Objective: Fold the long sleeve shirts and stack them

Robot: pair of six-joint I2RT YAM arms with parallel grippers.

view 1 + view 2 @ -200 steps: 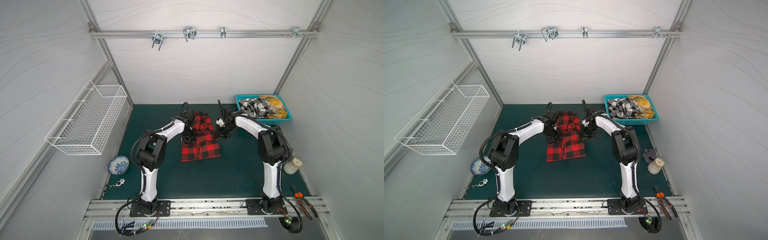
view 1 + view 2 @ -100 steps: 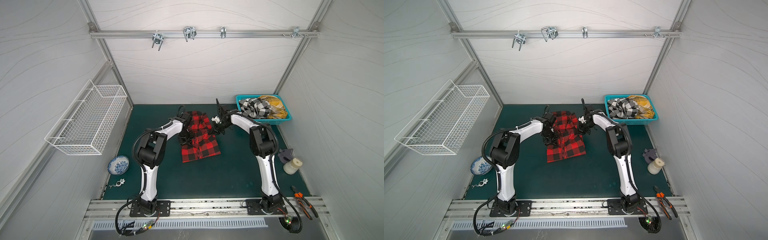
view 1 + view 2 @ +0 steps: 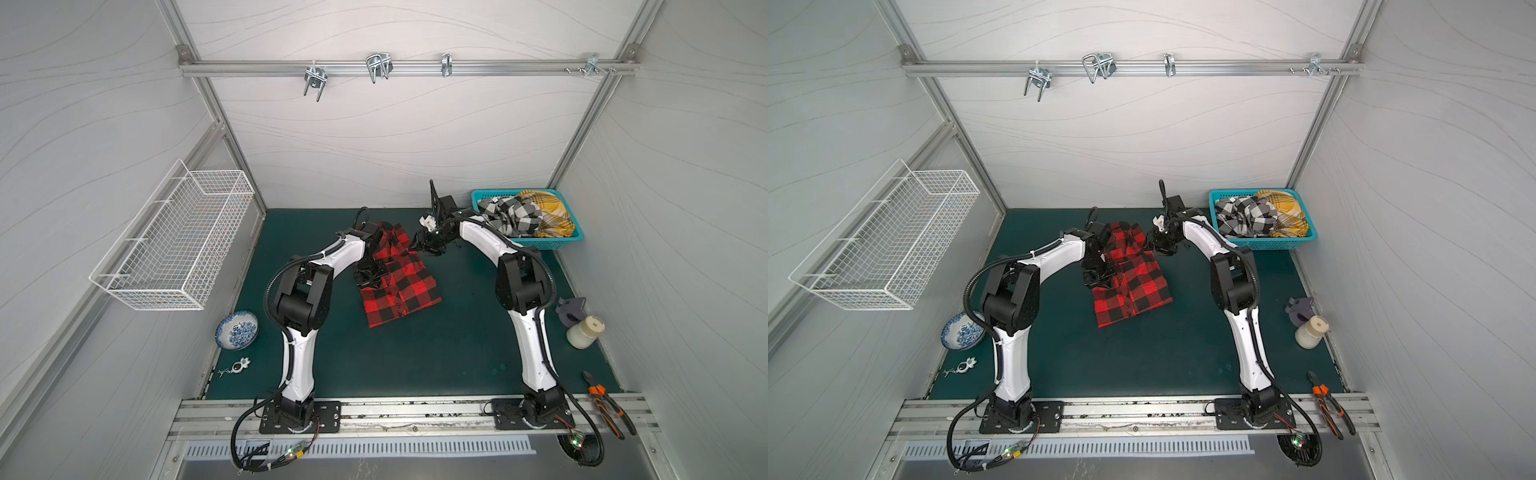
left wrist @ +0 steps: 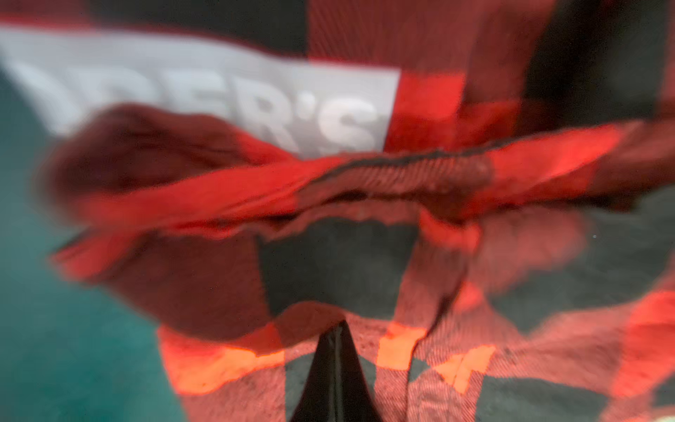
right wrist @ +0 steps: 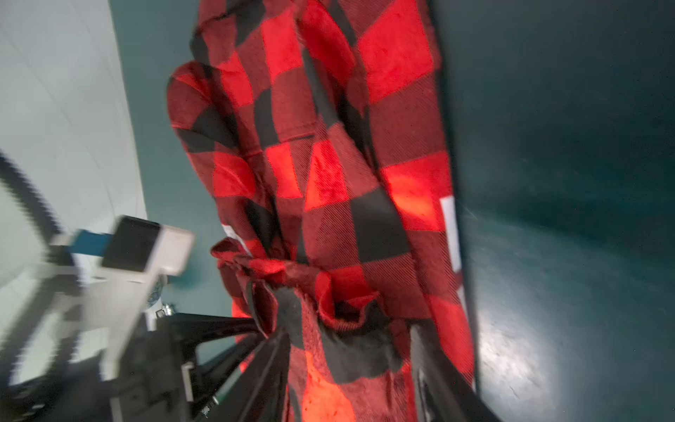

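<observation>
The red-and-black shirt [image 3: 399, 286] lies half folded on the green mat [image 3: 457, 332] between the arms, the left gripper [image 4: 338, 347] closed with its tip on the cloth, the right gripper [image 5: 350, 336] parted around a bunched edge, which may slide out and undo the fold.

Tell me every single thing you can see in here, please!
red-and-black shirt: 1, red-black check, mat centre
black-and-white shirt: 1, black-white check, in teal basket
yellow shirt: 1, mustard plaid, in teal basket
teal basket: 1, teal, back right corner
wire basket: 1, white, left wall
bowl: 1, blue and white, front left
trinket: 1, silver, by the bowl
jar: 1, cream, right edge
grey object: 1, grey, beside jar
pliers: 1, orange and black, front right
hooks: 4, silver, back rail
mat: 1, dark green, under everything
left gripper: 1, black, shut, shirt's left edge
right gripper: 1, black, open, shirt's back right corner
</observation>
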